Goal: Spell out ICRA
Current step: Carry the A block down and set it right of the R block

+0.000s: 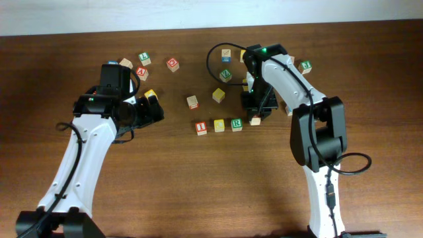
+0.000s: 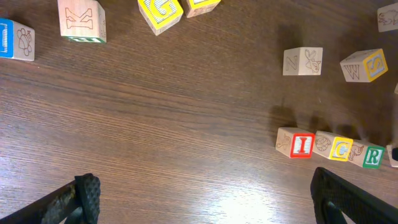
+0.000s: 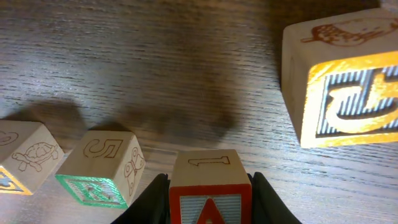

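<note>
On the dark wooden table (image 1: 198, 185), under a white wall (image 1: 198, 13), the left gripper (image 2: 205, 199) hangs with fingers wide apart and empty. Cubes I (image 1: 201, 127), C (image 1: 219, 125) and R (image 1: 236, 124) stand in a row. Just right of R, the right gripper (image 3: 210, 202) points down, clamping the A cube (image 3: 210, 180). Only its wrist view shows the red letter.

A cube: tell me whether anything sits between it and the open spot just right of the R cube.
Nothing visible does. The A cube, clamped in the right fingers, is beside the R cube with only bare table between. The yellow-bordered cube lies off to the other side.
</note>
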Robot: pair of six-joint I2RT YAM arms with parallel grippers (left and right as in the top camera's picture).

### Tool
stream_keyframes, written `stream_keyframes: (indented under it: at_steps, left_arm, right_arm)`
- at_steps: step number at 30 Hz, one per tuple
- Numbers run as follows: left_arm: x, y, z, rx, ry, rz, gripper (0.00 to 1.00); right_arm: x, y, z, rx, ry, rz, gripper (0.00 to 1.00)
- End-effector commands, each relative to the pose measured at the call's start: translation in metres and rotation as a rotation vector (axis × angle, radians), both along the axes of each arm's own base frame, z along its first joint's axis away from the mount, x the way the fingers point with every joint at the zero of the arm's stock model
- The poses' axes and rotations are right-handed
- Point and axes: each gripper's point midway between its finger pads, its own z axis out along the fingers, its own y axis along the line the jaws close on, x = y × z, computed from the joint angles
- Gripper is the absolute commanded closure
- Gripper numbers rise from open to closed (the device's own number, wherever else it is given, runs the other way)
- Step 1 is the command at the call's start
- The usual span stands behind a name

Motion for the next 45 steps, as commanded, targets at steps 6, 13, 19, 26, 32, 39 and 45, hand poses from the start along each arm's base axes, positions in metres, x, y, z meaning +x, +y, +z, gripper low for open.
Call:
stream_keyframes:
  at_steps: [6,13,19,26,32,39,45]
  left_arm:
    - [0.001,0.001,-0.001,0.007,0.001,0.008,0.01]
    - [0.001,0.001,-0.001,0.007,0.001,0.008,0.01]
    - [0.001,0.001,-0.001,0.007,0.001,0.008,0.01]
    - [0.001,0.001,-0.001,0.007,0.001,0.008,0.01]
    - [0.001,0.001,-0.001,0.007,0.001,0.008,0.01]
    - [0.001,0.001,-0.001,0.007,0.001,0.008,0.01]
    - [0.001,0.001,-0.001,0.007,0.001,0.008,0.01]
  right_arm:
    - [0.002,-0.004,-0.002,-0.061,-0.015,-0.054,0.71]
    - [-0.004,0.01,-0.001,-0.052,-0.009,-0.023,0.69]
    - [0.006,0.01,0.013,-0.045,-0.065,-0.025,0.7]
    - [0.033,-0.016,0.051,-0.126,-0.205,-0.041,0.67]
    - [0.038,-0.058,0.05,-0.115,-0.176,-0.127,0.96]
    - [0.02,-0.062,0.005,-0.095,-0.103,-0.118,0.96]
    - [0.034,-0.046,-0.005,-0.002,-0.158,-0.132,0.96]
